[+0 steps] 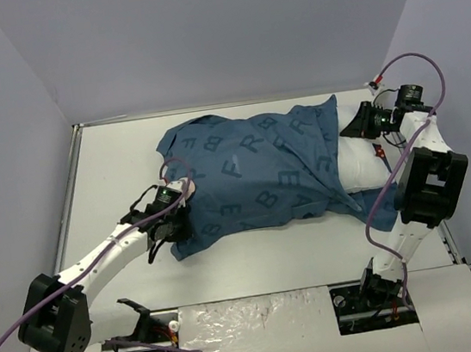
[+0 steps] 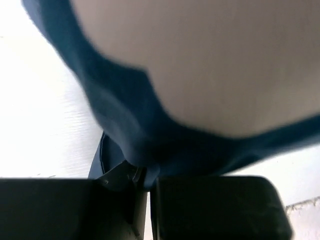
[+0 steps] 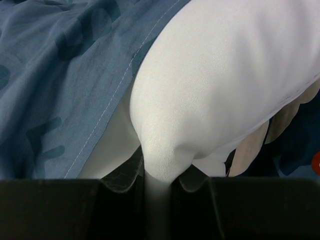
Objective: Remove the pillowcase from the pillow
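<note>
The dark-blue pillowcase [image 1: 253, 174] printed with darker letters lies across the middle of the table, covering most of the white pillow [image 1: 361, 164], whose right end sticks out. My left gripper [image 1: 172, 222] is at the cover's left end, shut on a fold of blue cloth [image 2: 150, 165]. My right gripper [image 1: 359, 125] is at the pillow's bare right end, shut on a pinch of white pillow fabric [image 3: 160, 170]. The cover's stitched open edge [image 3: 107, 107] lies just left of that pinch.
The white table [image 1: 111, 157] has raised rims at the left and back. Grey walls close in on three sides. A crinkled clear plastic sheet [image 1: 254, 317] lies at the near edge between the arm bases. Purple cables loop off both arms.
</note>
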Tool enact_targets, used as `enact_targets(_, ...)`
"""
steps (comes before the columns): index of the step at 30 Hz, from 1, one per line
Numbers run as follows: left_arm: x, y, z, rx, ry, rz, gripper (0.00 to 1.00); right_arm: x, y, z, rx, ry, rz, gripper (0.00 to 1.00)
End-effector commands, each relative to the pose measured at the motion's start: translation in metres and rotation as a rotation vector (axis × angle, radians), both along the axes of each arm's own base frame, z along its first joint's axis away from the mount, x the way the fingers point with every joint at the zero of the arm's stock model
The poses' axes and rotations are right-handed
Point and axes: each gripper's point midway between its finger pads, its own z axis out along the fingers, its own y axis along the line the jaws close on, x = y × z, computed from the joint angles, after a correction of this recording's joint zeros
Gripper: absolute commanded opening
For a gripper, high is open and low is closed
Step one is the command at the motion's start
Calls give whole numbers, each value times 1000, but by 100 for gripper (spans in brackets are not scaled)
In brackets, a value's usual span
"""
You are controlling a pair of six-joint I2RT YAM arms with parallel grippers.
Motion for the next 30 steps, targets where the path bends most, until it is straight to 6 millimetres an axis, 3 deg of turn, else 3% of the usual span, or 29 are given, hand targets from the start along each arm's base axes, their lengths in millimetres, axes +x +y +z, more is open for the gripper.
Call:
enact_targets(1,25,12,34,48,-116,82,2,-5,-12,8,-5,-17,-29,0)
enact_targets(2,25,25,38,100,-127,115,2,-6,-14,11,-3,-24,-32,0)
enact_targets(4,32,41,70,124,-206,159,2,-5,-21,22,-18,-56,-41,0)
enact_targets(5,33,64,79,171,-222,224,2,-5,-28,26,-23,-64,-57,0)
enact_targets(6,36,77,103,158,-287,269,2,-3,-32,32,-36,-80,-66,0)
enact_targets(8,35,108,122,184,-329,353,2,-3,-43,42,-61,-108,-87,0)
enact_targets(9,35,139,139,189,-378,466,2,-2,-48,50,-76,-128,-97,0)
enact_targets(13,26,193,158,189,-415,663,2,-2,-62,60,-90,-150,-130,0)
enact_targets(16,20,217,158,193,-396,759,2,-4,-73,58,-96,-147,-152,0)
enact_targets(19,20,221,158,182,-392,781,2,-7,-84,50,-96,-132,-172,0)
enact_targets(21,36,211,166,107,-447,748,2,-13,-83,40,-103,-117,-145,0)
enact_targets(24,64,163,166,-130,-468,567,3,-27,-65,23,-117,-93,-43,0)
enact_targets(25,77,151,175,-203,-499,539,10,-29,-55,18,-130,-88,-2,0)
enact_targets(26,85,132,168,-263,-457,476,21,-36,-48,11,-144,-63,28,0)
enact_targets(27,95,123,177,-292,-475,453,46,-40,-42,6,-189,-77,82,0)
enact_targets(29,114,99,181,-314,-463,391,69,-48,-24,-3,-230,-64,163,0)
enact_targets(30,123,92,185,-323,-468,384,73,-50,-18,-3,-254,-75,197,0)
